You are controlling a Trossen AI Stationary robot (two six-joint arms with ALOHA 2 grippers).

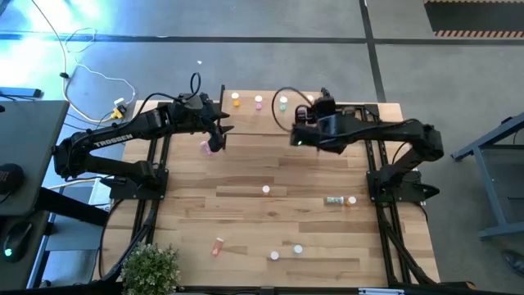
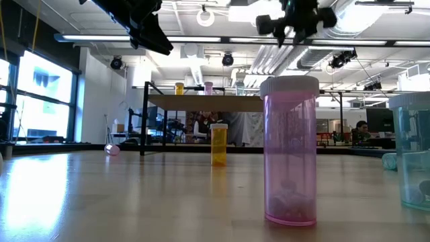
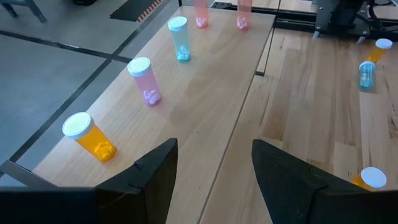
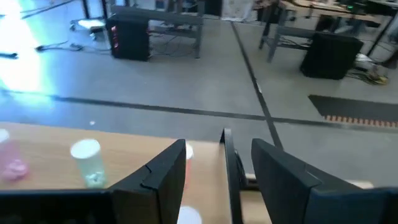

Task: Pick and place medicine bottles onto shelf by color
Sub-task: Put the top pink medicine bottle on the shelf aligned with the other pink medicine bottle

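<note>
Overhead, the low light-wood shelf (image 1: 311, 123) carries an orange, a pink and a teal bottle; more lie scattered on the slatted wooden table (image 1: 246, 213). Left gripper (image 3: 214, 165) and right gripper (image 4: 217, 165) hover with fingers apart, empty. The bottles look light, smooth and rigid, so they are probably best gripped mid-body.

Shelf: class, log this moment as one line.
left tool open over shelf | right tool open, empty | orange bottle shelved
</note>
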